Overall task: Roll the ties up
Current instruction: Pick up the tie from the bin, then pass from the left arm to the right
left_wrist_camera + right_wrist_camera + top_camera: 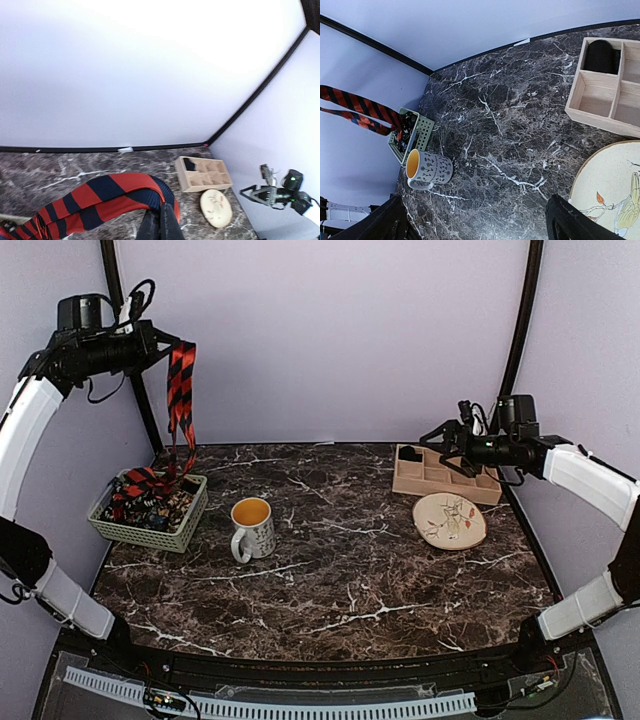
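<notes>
A dark marble table (350, 580) is seen from above, with two white robot arms reaching over it.

The left gripper (168, 344) is raised high above the table's far-left corner. Its jaws are pressed together, pinching a red-and-black striped tie (181, 390). The tie is draped over the gripper and hangs down in two strands. Its lower end reaches into a pale green basket (140, 533) that sits near the left edge. More ties (150, 505), dark with small pale dots, lie heaped in the basket. In the left wrist view the striped tie (110, 200) curves away from the closed fingers (160, 225).

The right gripper (447, 445) hovers over the far-right corner with its jaws spread wide and nothing between them.

Below the right gripper, a wooden compartment tray (445, 483) sits in that corner. A dark rolled item (599, 55) sits in the tray's end compartment. A round plate (450, 521) with a drawn motif lies just in front of the tray, near the right edge.

A white patterned mug (252, 529) with a yellow inside stands left of the table's centre, near the basket.
</notes>
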### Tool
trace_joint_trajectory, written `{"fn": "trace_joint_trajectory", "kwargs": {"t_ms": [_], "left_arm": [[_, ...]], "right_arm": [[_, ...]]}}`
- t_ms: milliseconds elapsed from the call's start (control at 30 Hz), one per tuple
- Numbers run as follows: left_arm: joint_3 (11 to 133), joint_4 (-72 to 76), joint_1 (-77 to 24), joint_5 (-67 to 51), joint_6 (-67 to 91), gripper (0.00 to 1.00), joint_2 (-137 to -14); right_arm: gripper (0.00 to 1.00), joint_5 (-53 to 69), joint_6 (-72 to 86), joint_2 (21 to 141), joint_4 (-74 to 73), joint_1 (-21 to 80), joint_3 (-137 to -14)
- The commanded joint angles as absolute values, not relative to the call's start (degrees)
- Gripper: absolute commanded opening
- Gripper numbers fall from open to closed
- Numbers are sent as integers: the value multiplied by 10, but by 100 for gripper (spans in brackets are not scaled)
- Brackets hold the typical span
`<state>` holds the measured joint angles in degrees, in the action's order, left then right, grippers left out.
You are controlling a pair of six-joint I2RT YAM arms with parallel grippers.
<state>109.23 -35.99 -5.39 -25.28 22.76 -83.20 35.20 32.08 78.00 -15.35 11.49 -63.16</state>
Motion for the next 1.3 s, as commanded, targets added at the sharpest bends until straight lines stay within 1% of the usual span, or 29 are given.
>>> {"fn": "trace_joint_trajectory", "kwargs": {"t_ms": [0, 267, 467, 600, 733, 867, 1033, 1133, 1167, 1200, 1233, 1267], "left_arm": [[1157, -270, -115, -331, 270, 0, -883], [1213, -112, -232, -351, 366, 0, -975], [1350, -94, -327, -375, 387, 0, -1098], [1355, -46, -373, -388, 419, 0, -1142], [1356, -18, -407, -395, 436, 0, -1176], [1356, -16, -433, -405, 439, 0, -1196], [1351, -34, -457, -411, 430, 0, -1211], [1346, -26, -462, -411, 435, 0, -1214], [1346, -25, -463, -410, 435, 0, -1215], [1346, -25, -463, -408, 436, 0, -1216], [1346, -25, -463, -406, 435, 0, -1216], [1346, -26, -463, -405, 435, 0, -1217]], "right_arm": [[97, 359, 335, 770, -110, 134, -651], [97, 350, 355, 759, -58, 175, -645], [97, 346, 378, 753, 24, 221, -639], [97, 340, 380, 757, 64, 258, -653], [97, 317, 370, 759, 68, 285, -679], [97, 296, 371, 755, 90, 297, -676], [97, 306, 372, 762, 120, 315, -688], [98, 307, 372, 770, 122, 328, -693], [94, 307, 373, 773, 123, 330, -693], [87, 306, 375, 775, 124, 334, -692], [79, 305, 377, 778, 124, 336, -691], [68, 301, 378, 779, 124, 338, -691]]}}
